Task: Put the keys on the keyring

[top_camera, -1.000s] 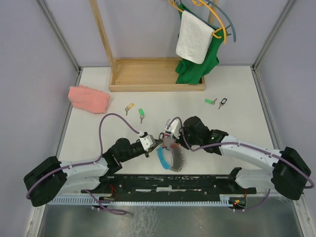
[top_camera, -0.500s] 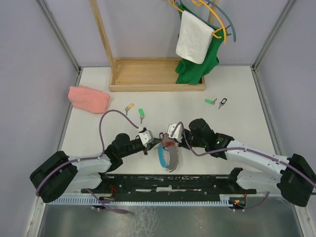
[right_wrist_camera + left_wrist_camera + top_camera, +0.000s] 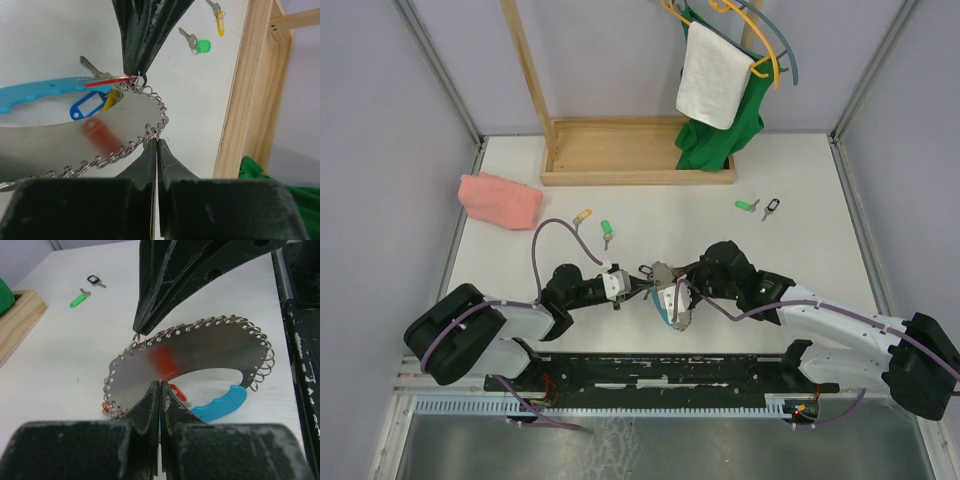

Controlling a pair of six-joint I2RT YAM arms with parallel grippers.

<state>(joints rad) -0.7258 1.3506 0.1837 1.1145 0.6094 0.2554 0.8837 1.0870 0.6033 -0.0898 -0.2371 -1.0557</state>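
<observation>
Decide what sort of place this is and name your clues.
Probably a robot lab test cell: plain grey walls enclose a white table, a left arm and right arm are mounted at its edge, plus a wooden rack.

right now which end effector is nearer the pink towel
Left. The left end effector is down-right of the pink towel; the right end effector meets it at the keyring, farther right.

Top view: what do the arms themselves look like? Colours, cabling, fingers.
The left arm and the right arm both have white link shells between bulky black joint housings. A purple cable loops loose off the left arm, and another runs along the right. The fingers are black and taper to thin tips. No markings are legible.
</observation>
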